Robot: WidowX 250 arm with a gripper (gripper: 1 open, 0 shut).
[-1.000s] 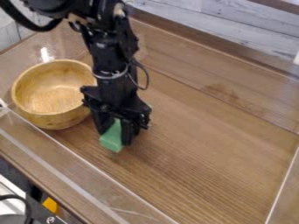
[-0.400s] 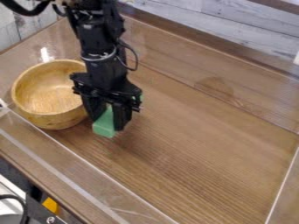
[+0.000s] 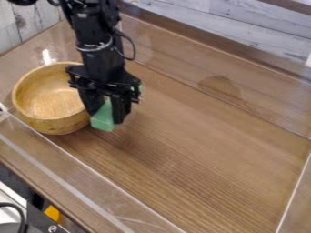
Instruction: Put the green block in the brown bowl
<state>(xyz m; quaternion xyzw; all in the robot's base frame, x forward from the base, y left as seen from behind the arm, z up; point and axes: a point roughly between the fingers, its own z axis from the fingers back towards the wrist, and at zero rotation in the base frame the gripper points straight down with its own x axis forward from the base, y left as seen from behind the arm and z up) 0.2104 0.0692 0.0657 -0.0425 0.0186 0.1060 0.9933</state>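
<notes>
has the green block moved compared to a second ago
Yes. The green block, shut in the gripper, has shifted left toward the brown bowl and now sits right beside its rim; earlier a gap of table showed between them.

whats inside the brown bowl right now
The brown bowl shows only bare wood grain inside. The gripper, shut on the green block, covers part of its right rim.

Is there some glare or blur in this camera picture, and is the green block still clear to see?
In the camera view, pale glare lies on the clear panel left of the gripper; the picture is soft overall; the green block shows clearly between the fingers, beside the brown bowl, whose inside is unevenly lit.
</notes>
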